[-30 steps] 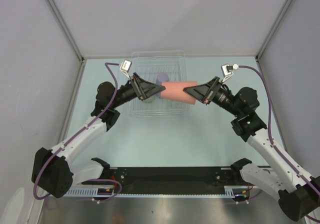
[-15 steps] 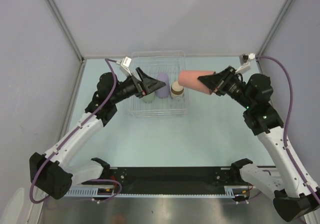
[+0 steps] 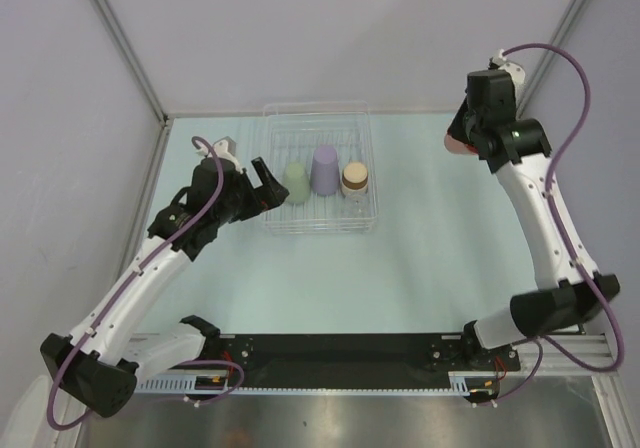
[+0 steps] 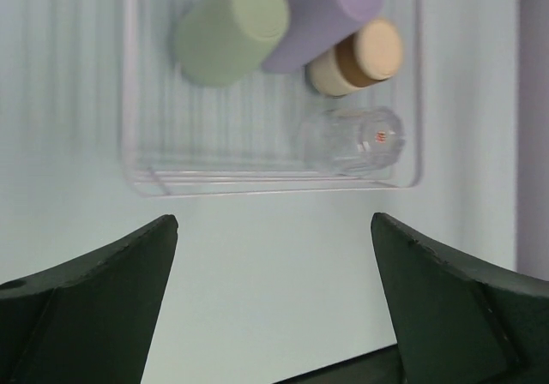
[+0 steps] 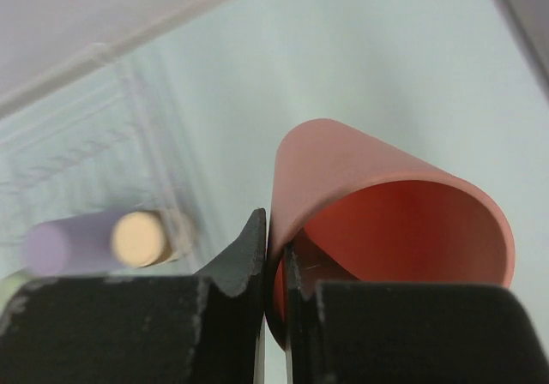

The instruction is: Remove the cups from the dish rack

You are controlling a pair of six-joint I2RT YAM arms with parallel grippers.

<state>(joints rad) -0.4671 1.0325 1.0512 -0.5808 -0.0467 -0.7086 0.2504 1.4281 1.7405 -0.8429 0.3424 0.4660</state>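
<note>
We are mid-unload, on the carry-out step. Our right hand [image 5: 274,245] is pinching the pink cup [image 5: 390,204] by its rim wall, one finger inside and one outside, with the mouth facing the wrist. The rack [image 3: 318,230] is sitting well off to that hand's left. The green cup [image 3: 296,182], lavender cup [image 3: 325,168] and corked cup [image 3: 354,178] are waiting inside it.

Next move, as we are judging it: turning the cup upright, lowering it onto the bare worktop [image 3: 430,258] under the hand, then releasing. We cannot tell how high it is hanging.

The right arm is standing tall, reaching for the far right corner with the wrist bent down. The left arm is stretching low and forward. Our left hand [image 4: 273,230] is gaping wide and holding nothing, and the rack is lying just ahead of its fingertips.
</note>
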